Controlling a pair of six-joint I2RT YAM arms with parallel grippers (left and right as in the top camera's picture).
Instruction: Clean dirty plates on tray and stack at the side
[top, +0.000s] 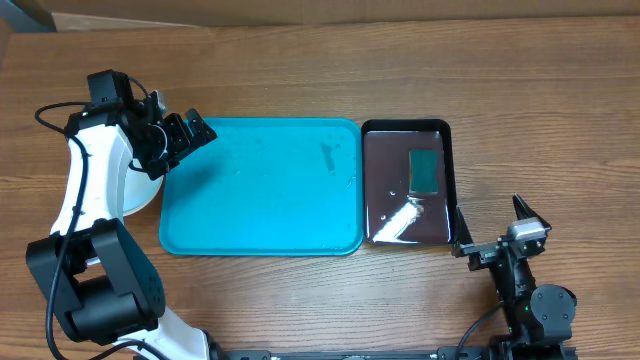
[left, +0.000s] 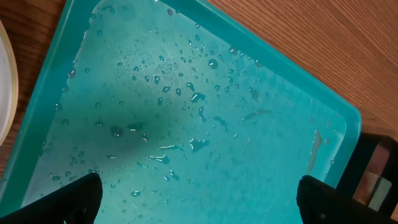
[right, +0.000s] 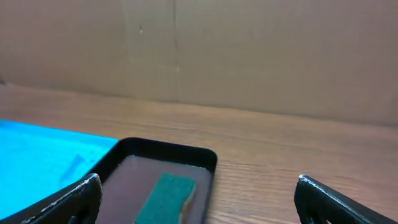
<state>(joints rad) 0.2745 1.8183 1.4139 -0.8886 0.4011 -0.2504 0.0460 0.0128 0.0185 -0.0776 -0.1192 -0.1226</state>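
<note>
the left arm's white links rise beside the left edge of the large flat turquoise-blue rectangular plastic tray (top: 260, 190) and bend over toward it. its black left gripper (top: 185, 143) hangs above the tray's far left corner. in the left wrist view the two dark fingertips (left: 81, 200) sit at the bottom corners of the picture, spread wide with nothing between them, and the wet tray floor below is beaded with water droplets.

the right arm is folded low, well off the tray's near right corner. the right gripper (top: 490, 215) points away from the robot, and its fingers (right: 78, 199) are spread apart and hold nothing.

the round plastic plates (top: 140, 195) lie on the wooden table (top: 300, 300), just beside the tray's left edge and off it. the left arm covers most of them, and only a pale curved rim shows. i cannot tell how many are stacked or what colour each one is. the left wrist view catches only a whitish sliver of them.

a glossy black rectangular pan (top: 452, 150) stands against the tray's right edge, holding shallow liquid and a green rectangular sponge (top: 427, 170). the right wrist view cuts off the pan's near part and the sponge's lower end.
</note>
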